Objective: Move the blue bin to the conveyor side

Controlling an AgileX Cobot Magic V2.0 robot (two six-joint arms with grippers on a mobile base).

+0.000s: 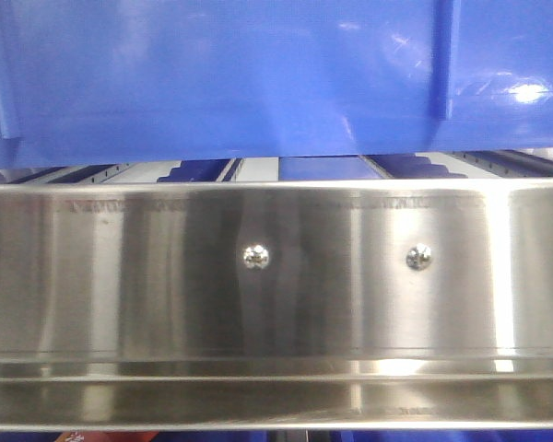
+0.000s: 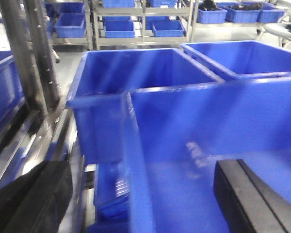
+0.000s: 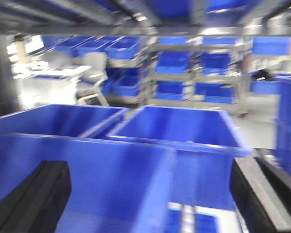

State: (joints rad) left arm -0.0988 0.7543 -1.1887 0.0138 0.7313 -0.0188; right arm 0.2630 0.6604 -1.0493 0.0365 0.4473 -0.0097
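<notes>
The left pincer [image 2: 140, 167] is spread, and a side wall of the blue bin [image 2: 208, 126] passes between its jaws. The right pincer [image 3: 150, 170] is spread too, over the opposite wall. Beyond both pincers stand other blue crates [image 2: 131, 73]. Under the bin is the steel roller rack [image 1: 276, 276].
</notes>
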